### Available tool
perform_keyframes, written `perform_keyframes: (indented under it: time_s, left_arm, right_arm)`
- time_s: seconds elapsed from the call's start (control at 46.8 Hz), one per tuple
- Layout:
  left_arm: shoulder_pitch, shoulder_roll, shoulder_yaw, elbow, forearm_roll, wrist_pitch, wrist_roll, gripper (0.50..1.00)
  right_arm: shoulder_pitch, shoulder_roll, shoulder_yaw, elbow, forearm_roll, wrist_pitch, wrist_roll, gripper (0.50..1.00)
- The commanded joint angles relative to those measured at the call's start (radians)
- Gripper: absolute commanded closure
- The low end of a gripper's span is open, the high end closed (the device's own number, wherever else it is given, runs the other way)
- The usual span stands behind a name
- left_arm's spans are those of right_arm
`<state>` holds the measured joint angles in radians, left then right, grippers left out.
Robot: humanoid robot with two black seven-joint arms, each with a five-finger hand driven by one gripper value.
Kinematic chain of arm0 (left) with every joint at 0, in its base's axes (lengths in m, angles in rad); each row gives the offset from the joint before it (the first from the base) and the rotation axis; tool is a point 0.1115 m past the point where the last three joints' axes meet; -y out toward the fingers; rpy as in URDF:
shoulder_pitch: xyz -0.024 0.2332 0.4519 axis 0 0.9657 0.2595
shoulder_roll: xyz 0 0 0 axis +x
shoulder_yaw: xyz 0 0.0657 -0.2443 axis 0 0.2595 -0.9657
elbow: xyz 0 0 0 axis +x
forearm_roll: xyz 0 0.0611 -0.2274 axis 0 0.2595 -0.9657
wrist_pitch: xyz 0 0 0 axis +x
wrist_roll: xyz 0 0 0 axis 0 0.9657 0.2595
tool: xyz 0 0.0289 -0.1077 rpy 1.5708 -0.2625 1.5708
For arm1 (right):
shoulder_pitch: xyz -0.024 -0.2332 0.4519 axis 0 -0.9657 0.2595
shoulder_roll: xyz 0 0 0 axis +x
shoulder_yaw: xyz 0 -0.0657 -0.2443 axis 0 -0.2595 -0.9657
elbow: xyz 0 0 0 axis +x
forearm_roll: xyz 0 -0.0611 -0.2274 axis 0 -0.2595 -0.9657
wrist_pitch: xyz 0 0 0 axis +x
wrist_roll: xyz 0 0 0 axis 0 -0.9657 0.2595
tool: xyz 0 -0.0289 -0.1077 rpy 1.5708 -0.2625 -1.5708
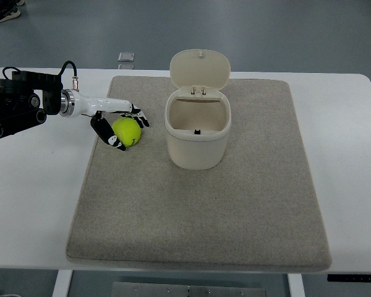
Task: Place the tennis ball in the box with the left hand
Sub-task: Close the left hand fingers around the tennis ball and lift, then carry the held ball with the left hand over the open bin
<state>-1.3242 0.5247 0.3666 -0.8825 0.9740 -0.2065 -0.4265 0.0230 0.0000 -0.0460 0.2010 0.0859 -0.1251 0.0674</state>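
A yellow-green tennis ball (126, 131) is at the left part of the grey mat (204, 210). My left hand (132, 134) reaches in from the left edge and is closed on the ball, its fingers (138, 116) over the far side and the thumb under the near side. I cannot tell whether the ball is lifted off the mat. The box (198, 153) is a cream bin standing upright to the right of the ball, about a ball's width away. Its lid (200, 68) is flipped open toward the far side, and the inside looks empty. My right arm does not show.
The mat lies on a white table (37, 204). A small clear object (126, 60) lies just beyond the table's far edge. A dark shoe (3, 11) is on the floor at the top left.
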Motion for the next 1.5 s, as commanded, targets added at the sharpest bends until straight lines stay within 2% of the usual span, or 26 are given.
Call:
perform_keyframes:
  time_s: [0.0, 0.085, 0.107, 0.299, 0.662, 0.833, 1.025, 1.196, 1.324, 1.389, 1.474]
  left_arm:
    - [-0.001, 0.003, 0.000, 0.002, 0.000, 0.003, 0.000, 0.878]
    - [-0.003, 0.003, -0.003, 0.008, 0.000, 0.004, -0.001, 0.988]
    - [-0.001, 0.003, -0.005, 0.010, -0.001, 0.007, -0.001, 1.000]
    - [0.007, 0.006, -0.009, 0.013, -0.018, 0.047, 0.000, 1.000]
    - [0.023, 0.005, -0.015, 0.037, -0.204, 0.022, -0.005, 1.000]
    - [0.054, 0.017, -0.064, 0.034, -0.353, -0.080, -0.009, 1.000]
    - [0.074, 0.097, -0.138, 0.033, -0.368, -0.162, -0.018, 1.000]
    - [0.092, 0.193, -0.277, 0.034, -0.368, -0.312, -0.043, 0.999]
    - [0.129, 0.230, -0.411, 0.034, -0.368, -0.404, -0.044, 0.954]
    - [0.155, 0.242, -0.457, 0.033, -0.367, -0.404, -0.044, 0.928]
    - [0.174, 0.244, -0.488, 0.031, -0.357, -0.404, -0.044, 0.928]
  right_arm:
    - [0.000, 0.000, 0.000, 0.000, 0.000, 0.001, 0.000, 0.599]
    - [0.000, 0.000, 0.000, 0.000, 0.000, 0.001, 0.000, 0.599]
    - [0.000, 0.000, 0.000, 0.000, 0.000, 0.001, 0.000, 0.599]
    - [0.000, 0.000, 0.000, 0.000, 0.000, 0.001, 0.000, 0.597]
    - [0.000, 0.000, 0.000, 0.000, 0.000, -0.001, 0.000, 0.599]
    - [0.000, 0.000, 0.000, 0.000, 0.000, 0.001, 0.000, 0.599]
    - [0.000, 0.000, 0.000, 0.000, 0.000, 0.001, 0.000, 0.599]
    - [0.000, 0.000, 0.000, 0.000, 0.000, 0.001, 0.000, 0.597]
    - [0.000, 0.000, 0.000, 0.000, 0.000, 0.001, 0.000, 0.599]
    - [0.000, 0.000, 0.000, 0.000, 0.000, 0.001, 0.000, 0.599]
    - [0.000, 0.000, 0.000, 0.000, 0.000, 0.001, 0.000, 0.599]
